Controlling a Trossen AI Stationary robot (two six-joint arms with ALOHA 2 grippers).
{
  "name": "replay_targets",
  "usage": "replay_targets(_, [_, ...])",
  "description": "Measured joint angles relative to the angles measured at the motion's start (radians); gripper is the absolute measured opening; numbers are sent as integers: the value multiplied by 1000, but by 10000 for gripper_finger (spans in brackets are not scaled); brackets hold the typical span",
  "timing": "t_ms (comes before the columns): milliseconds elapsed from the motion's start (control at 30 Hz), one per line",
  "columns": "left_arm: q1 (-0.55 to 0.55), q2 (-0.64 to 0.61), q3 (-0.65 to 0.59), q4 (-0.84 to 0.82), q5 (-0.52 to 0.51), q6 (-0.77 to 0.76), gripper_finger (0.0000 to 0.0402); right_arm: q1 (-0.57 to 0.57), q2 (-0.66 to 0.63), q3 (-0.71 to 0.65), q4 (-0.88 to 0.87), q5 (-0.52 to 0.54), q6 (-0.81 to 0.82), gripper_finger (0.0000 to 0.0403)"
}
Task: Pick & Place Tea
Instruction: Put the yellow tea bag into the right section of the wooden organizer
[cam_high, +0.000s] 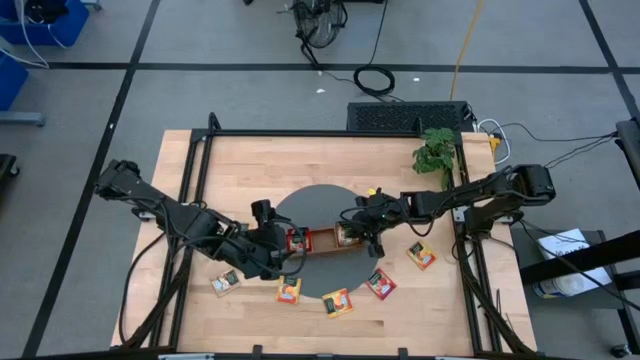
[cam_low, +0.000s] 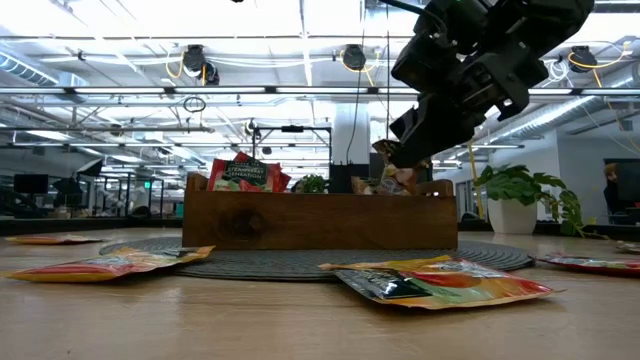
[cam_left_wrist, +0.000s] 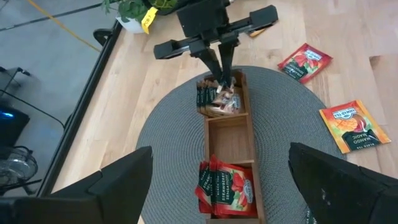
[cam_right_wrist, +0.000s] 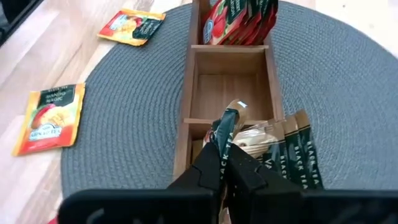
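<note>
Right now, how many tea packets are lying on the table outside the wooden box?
5, along the table's near edge: one at the left, then one, another, another, and the last at the right. The arms could be hiding more.

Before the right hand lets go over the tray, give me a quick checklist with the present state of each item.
1. Right hand shut on a packet: ok.
2. That packet above the end compartment with the dark packets: ok.
3. Middle compartment empty: ok.
4. Red packets standing in the other end compartment: ok.
5. Left hand open, clear of the tray: ok.
6. Packet fully inside the walls: cannot tell.
</note>
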Motion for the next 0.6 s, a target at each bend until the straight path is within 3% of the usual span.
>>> replay_targets(167, [0, 0, 0, -1, 0, -4, 365, 5, 0, 0, -1, 0, 35, 27])
replay_targets(600, [0, 1, 0, -38, 0, -48, 365, 5, 0, 0, 62, 4, 62, 177])
